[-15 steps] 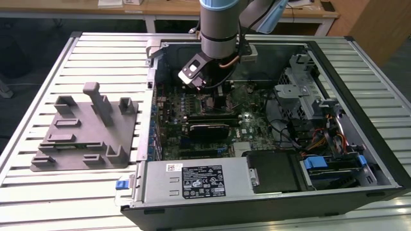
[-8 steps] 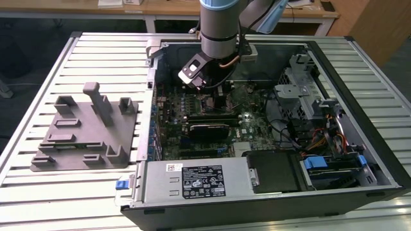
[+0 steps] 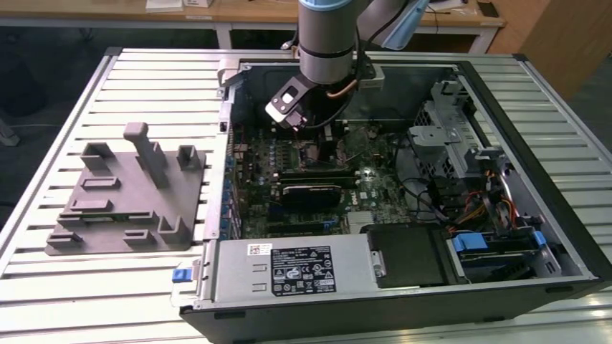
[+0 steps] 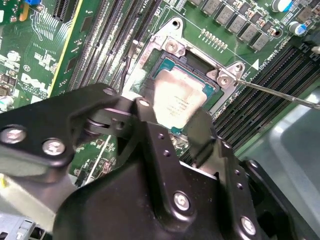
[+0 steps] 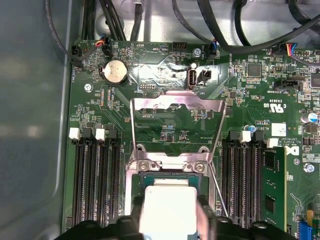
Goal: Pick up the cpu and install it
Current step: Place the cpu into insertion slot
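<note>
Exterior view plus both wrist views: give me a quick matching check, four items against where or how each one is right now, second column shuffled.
Items
1. cpu
2. load plate
3. grey holder
4. power supply box

States
A. swung open, off the socket
B. on the table outside the case, on the exterior view's left
C. in the socket, with the gripper open around it
D. inside the case, at its edge lowest in the exterior view

Pairs: 1-C, 2-A, 3-B, 4-D
</note>
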Controlling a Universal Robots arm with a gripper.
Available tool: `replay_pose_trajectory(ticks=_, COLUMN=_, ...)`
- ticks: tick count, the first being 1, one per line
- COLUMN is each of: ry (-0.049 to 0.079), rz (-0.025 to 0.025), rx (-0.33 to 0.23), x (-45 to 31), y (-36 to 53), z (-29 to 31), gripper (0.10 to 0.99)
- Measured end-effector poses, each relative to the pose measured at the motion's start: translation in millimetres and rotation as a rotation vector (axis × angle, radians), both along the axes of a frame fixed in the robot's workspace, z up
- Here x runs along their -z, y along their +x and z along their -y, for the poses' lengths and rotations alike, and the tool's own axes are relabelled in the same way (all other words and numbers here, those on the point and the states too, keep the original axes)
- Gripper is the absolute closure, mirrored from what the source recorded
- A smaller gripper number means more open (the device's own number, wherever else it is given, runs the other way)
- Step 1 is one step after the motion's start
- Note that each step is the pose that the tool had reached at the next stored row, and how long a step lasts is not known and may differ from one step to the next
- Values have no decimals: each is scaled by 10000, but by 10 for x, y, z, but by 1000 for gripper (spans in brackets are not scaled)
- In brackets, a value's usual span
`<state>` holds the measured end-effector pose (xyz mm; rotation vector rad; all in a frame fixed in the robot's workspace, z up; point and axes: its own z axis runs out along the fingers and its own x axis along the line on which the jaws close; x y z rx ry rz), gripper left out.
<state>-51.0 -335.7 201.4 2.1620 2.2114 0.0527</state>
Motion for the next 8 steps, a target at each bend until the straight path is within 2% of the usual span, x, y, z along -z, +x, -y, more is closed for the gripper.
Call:
replay_pose_trajectory(ticks=3, ry=0, rz=1, rx=0, x=-1, y=0, z=0, gripper=690)
replay_pose_trajectory(ticks=4, ry=0, rz=0, rx=0, x=-1, y=0, z=0, gripper=690)
replay_pose_trajectory(ticks=7, ry=0, rz=0, rx=0, x=-2, y=0, z=0, gripper=863)
replay_pose_trajectory(ticks=8, ry=0, rz=0, rx=0, x=-3, y=0, z=0, gripper=863)
